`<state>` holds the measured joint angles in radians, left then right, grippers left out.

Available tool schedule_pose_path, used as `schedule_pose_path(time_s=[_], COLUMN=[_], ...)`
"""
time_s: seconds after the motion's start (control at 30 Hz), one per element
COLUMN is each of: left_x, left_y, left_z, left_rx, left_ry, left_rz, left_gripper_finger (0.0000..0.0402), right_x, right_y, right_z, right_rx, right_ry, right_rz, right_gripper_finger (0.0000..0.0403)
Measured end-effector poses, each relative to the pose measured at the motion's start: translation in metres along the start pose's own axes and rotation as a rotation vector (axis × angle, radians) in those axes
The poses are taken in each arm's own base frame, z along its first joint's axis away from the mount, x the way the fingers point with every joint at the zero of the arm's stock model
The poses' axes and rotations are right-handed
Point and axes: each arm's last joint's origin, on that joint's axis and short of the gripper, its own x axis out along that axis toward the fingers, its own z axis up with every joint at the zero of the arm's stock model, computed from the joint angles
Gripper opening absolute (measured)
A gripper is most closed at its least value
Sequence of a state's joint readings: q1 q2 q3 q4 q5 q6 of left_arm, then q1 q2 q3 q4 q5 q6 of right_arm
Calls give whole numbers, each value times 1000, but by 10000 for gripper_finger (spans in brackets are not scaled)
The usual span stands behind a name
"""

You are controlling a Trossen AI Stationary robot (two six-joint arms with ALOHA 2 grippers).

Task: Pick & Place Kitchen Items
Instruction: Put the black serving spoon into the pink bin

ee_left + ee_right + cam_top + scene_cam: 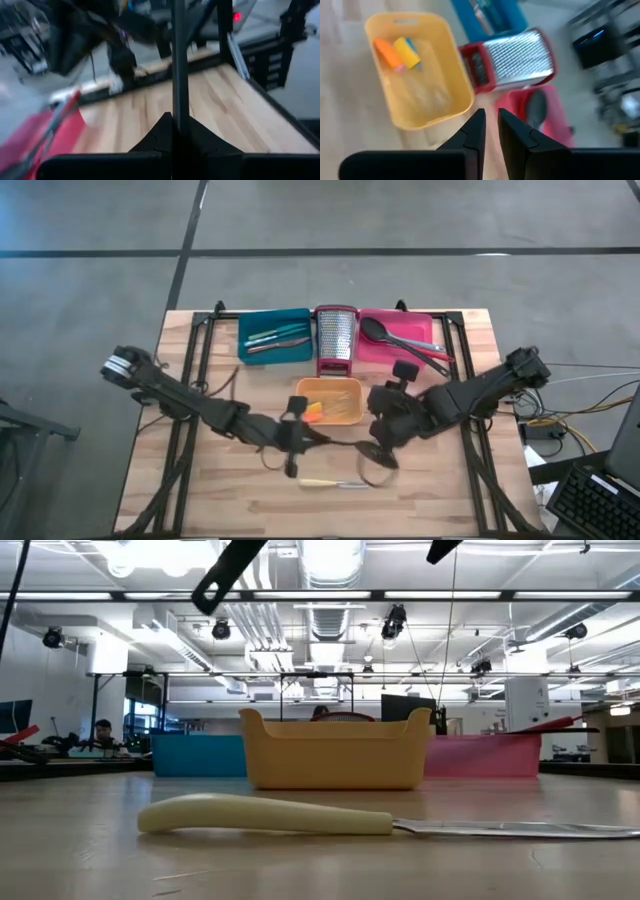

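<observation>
My left gripper (297, 438) is over the table's middle, in front of the orange tray (300, 395), shut on a long black utensil (340, 444). The utensil's round head (378, 465) points to the table's right. My right gripper (384, 436) is just beyond that head and above it. In its wrist view (491, 115) the fingers stand a narrow gap apart with nothing between them. A cream-handled knife (330, 483) lies flat on the table near the front edge; it also shows in the low view (260, 815). My left gripper pinches the black utensil's thin handle (177, 107) between its two fingers. The fingers come level from the table's left and lie along the handle, which runs straight on past the fingertips. None of the utensil shows on the table in the low view.
The orange tray holds small orange and yellow pieces (397, 52). At the back are a teal tray (250, 330) with thin tools, a flat-lying steel grater (336, 338) with a red base, and a pink tray (425, 325) with a black spoon and other utensils (385, 332). Bare wood lies at the front left and front right.
</observation>
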<state>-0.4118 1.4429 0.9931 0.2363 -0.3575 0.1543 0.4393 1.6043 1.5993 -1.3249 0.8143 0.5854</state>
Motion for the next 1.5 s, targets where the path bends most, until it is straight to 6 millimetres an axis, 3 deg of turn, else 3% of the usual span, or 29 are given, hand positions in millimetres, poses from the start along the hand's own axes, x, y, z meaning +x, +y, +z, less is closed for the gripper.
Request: schedule_pose_path(time_s=[0.33,0.63,0.87,1.03,1.3,1.5], left_x=[-23,-27,-27,-30,-39,-44], left_y=[38,38,41,47,64,77], left_z=[-13,-18,-20,-18,2,17], left_rx=[-13,-58,-97,-85,-109,-137], left_ry=[-179,-163,-127,-118,-245,-443], left_rz=[69,-19,59,165,223,240], left_gripper_finger=[21,21,21,21,21,21], right_x=[-3,-3,-38,-67,-92,-76], right_y=[20,14,-14,-22,9,55], right_z=[-24,-29,-6,-5,-30,-54], right_rx=[-2,-9,67,141,106,86], right_ry=[-125,-137,-277,-357,-455,-589], right_rz=[-146,-169,-164,-66,6,-146], right_gripper_finger=[17,9,8,8,8,8])
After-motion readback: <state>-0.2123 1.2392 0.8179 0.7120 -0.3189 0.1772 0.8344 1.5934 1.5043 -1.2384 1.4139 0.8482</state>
